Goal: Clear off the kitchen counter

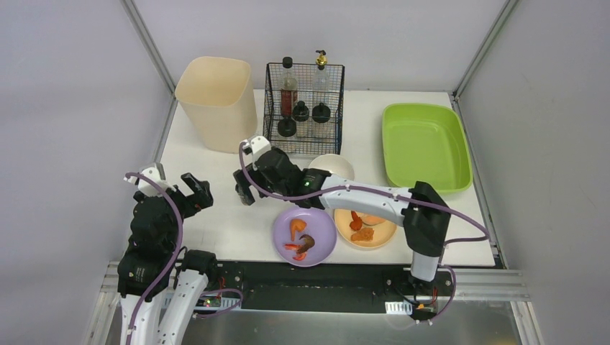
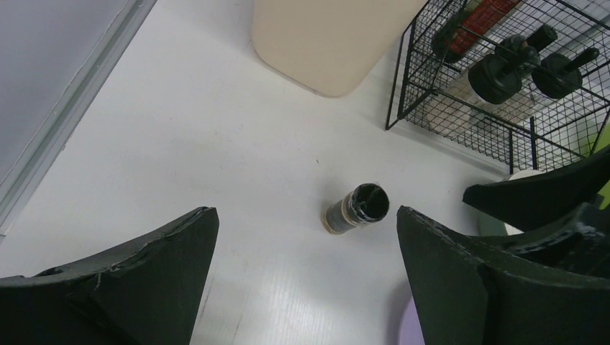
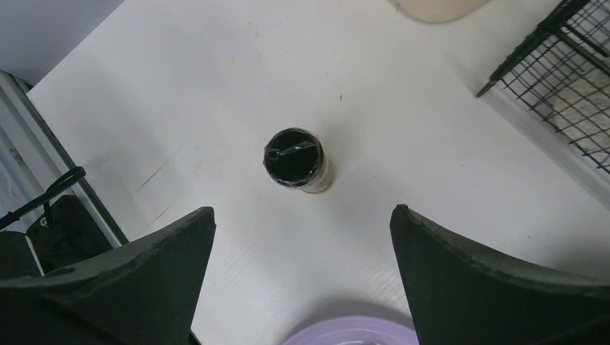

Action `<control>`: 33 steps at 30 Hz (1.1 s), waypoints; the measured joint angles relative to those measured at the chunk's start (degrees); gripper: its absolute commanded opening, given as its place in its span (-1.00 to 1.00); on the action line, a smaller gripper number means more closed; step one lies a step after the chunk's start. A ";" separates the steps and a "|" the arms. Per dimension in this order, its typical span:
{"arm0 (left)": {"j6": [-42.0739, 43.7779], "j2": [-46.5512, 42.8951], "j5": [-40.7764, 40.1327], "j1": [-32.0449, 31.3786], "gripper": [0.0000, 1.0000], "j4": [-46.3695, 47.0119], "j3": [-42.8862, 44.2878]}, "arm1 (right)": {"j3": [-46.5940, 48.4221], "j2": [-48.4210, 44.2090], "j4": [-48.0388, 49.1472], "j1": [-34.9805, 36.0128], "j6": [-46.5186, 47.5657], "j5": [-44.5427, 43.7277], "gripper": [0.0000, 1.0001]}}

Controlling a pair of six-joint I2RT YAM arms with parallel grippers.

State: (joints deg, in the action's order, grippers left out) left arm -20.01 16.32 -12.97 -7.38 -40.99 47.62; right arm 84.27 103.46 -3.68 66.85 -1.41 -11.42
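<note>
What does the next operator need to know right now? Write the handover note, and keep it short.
The left gripper is open and holds nothing.
The right gripper is open, above the black-lidded jar that stands upright on the kitchen counter.
Also on it: purple plate and orange plate with food, white bowl.
Done: nothing shows in the green tub.
Left: jar, plates, bowl.

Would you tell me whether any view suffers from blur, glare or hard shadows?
Top external: even light, sharp, faint shadows on the kitchen counter. Left wrist: the small jar is crisp with a soft shadow. Right wrist: a thin glint on the jar's black lid, no blur.
</note>
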 measured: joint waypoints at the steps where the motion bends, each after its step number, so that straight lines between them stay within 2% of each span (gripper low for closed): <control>1: 0.00 -0.04 -0.17 0.00 0.98 0.00 0.00 | 0.66 1.18 -0.02 0.28 0.04 0.20 0.92; 21: 0.00 -1.07 -1.07 0.00 0.97 0.00 -0.20 | 12.35 17.86 -0.02 1.18 0.02 -1.66 0.94; 27: 0.00 -1.07 -1.03 0.00 0.98 0.00 -0.22 | 13.44 21.03 -0.57 1.18 -0.09 -2.86 0.80; 33: 0.00 -1.07 -1.01 0.00 0.97 0.00 -0.22 | 13.55 21.86 -0.96 1.18 -0.22 -3.17 0.53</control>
State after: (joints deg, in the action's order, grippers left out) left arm -20.01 15.25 -13.98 -7.38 -40.99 47.40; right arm 97.82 125.32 -4.64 68.03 -1.63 -14.59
